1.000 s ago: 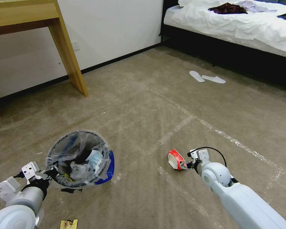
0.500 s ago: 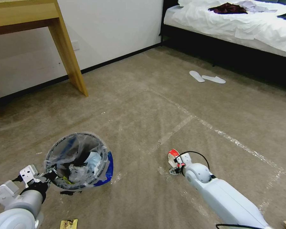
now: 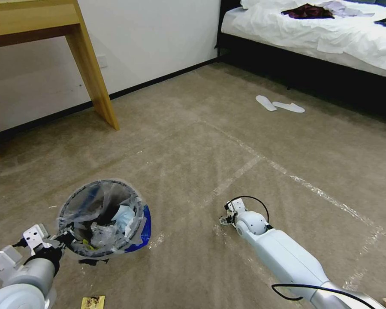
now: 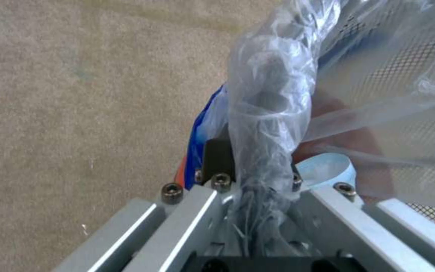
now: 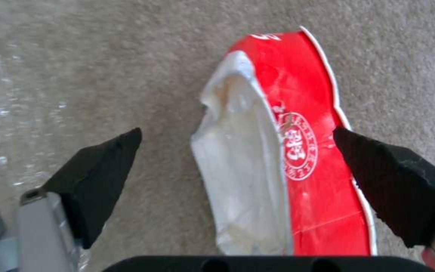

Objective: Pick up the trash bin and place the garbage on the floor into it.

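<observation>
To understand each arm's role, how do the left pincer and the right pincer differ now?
The left pincer is shut on the trash bin rim; the right pincer is open, its fingers on either side of the red-white carton. Left holds its load; right grips nothing yet. Only the right is low over the carpet.

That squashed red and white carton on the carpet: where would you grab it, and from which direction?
Judging by its pose, from straight above, across the narrow width. The crushed carton lies flat and long on the floor, so its long side edges are the likeliest hold. The right end effector hangs open over it with one finger on each side. The left end effector holds the trash bin.
</observation>
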